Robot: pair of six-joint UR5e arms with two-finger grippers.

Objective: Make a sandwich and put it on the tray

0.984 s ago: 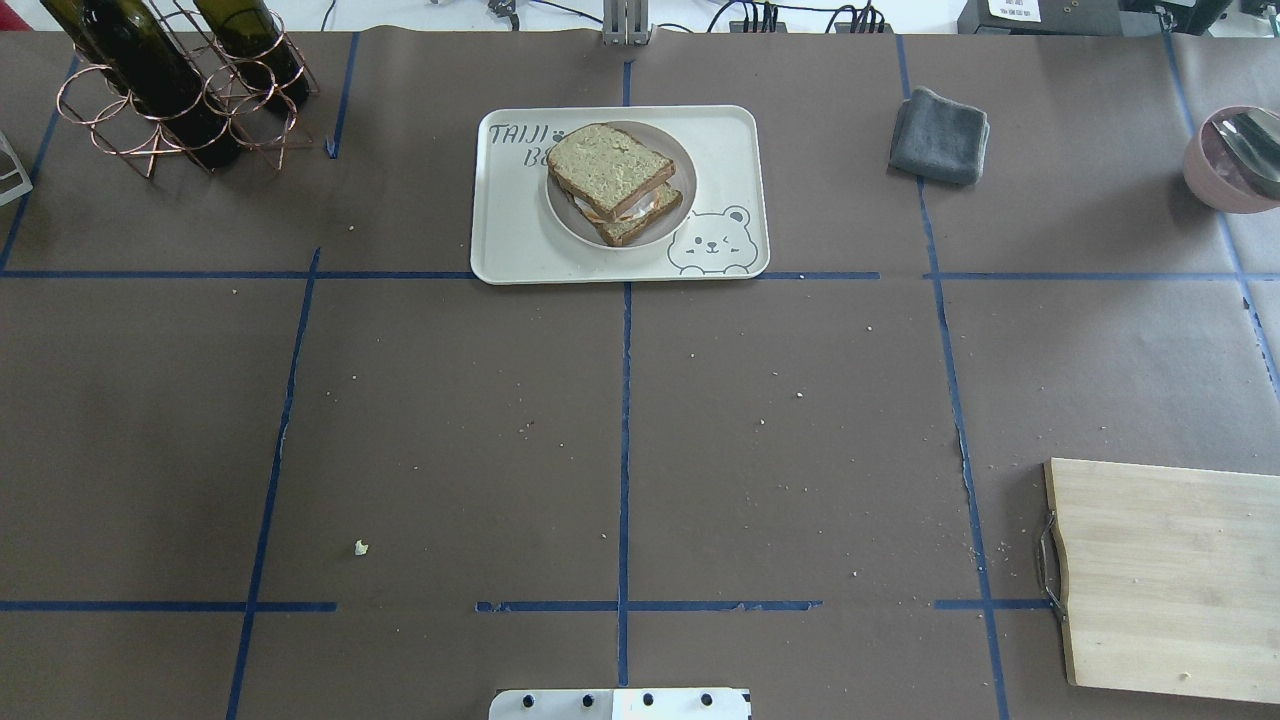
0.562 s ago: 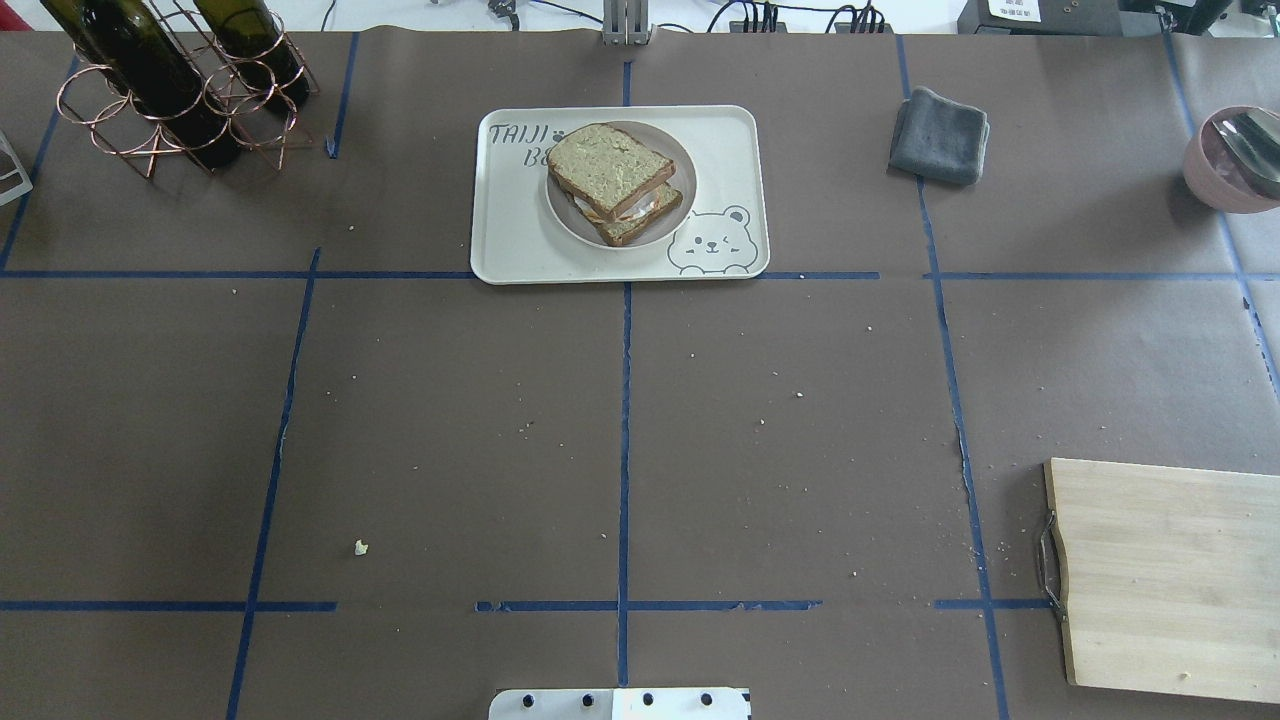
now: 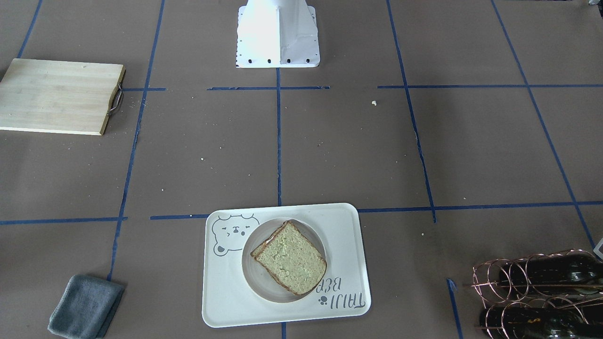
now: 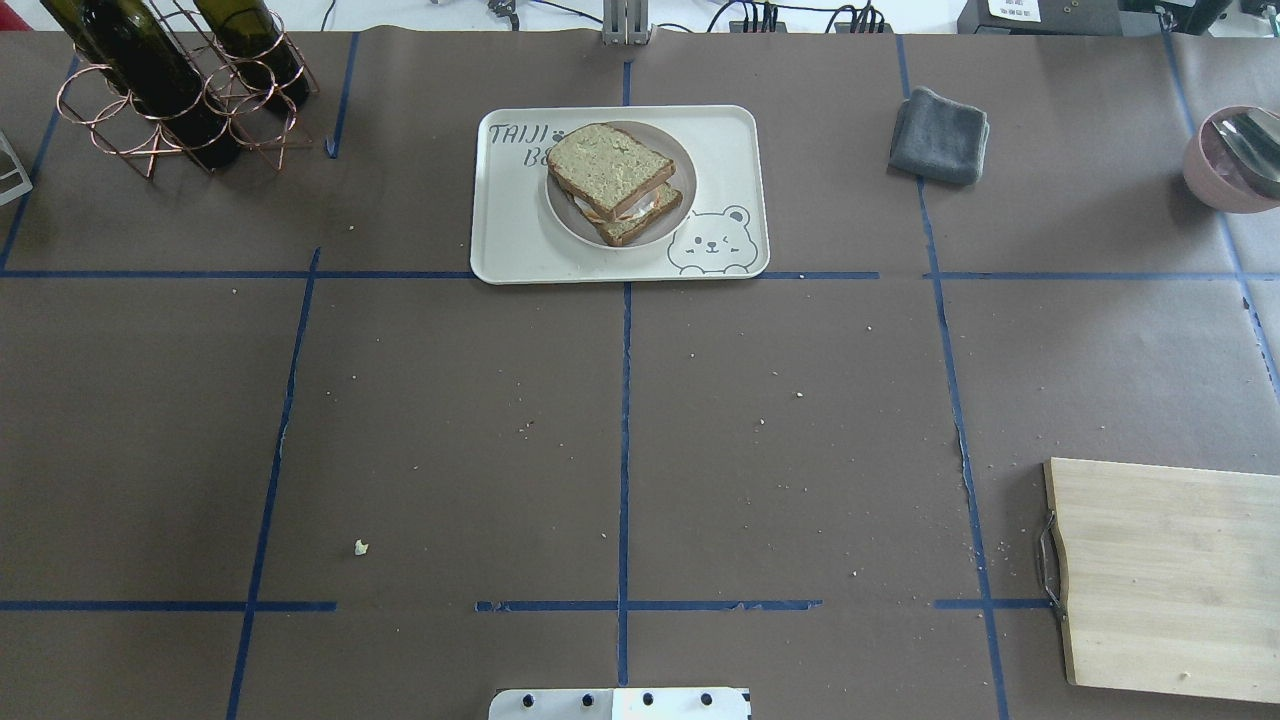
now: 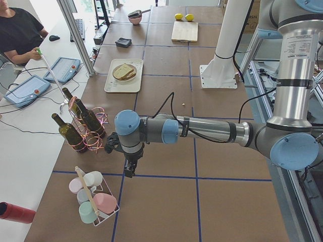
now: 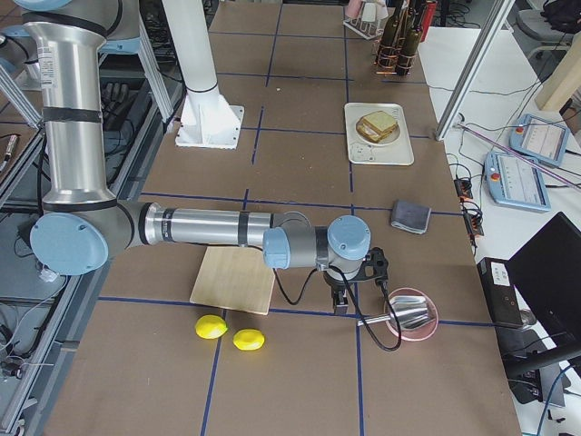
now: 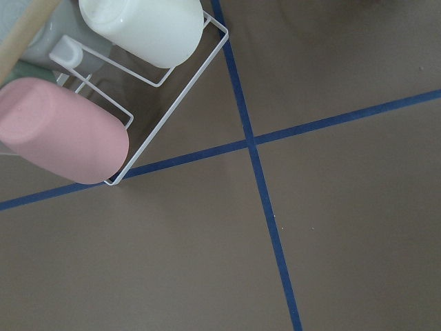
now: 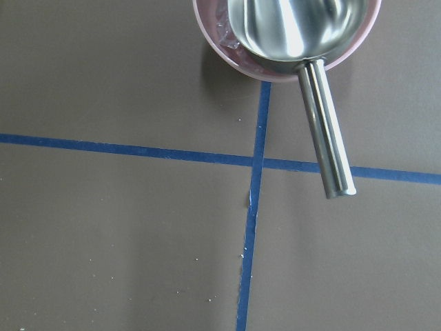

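The sandwich (image 4: 610, 175), two greenish-tan slices with white and orange egg showing between them, lies on a small round plate (image 4: 682, 165) on the cream bear tray (image 4: 510, 235) at the far middle of the table. It also shows in the front view (image 3: 289, 259). My left gripper (image 5: 130, 171) hangs over the table near the cup rack, far from the tray. My right gripper (image 6: 340, 304) hangs beside the pink bowl. Each shows only in a side view, so I cannot tell whether it is open or shut.
A copper wine rack (image 4: 170, 85) with bottles stands far left. A grey cloth (image 4: 940, 135) lies right of the tray. A pink bowl with a metal scoop (image 4: 1235, 160) is at the right edge. A wooden cutting board (image 4: 1170, 575) lies near right, with two lemons (image 6: 231, 333) beyond it.
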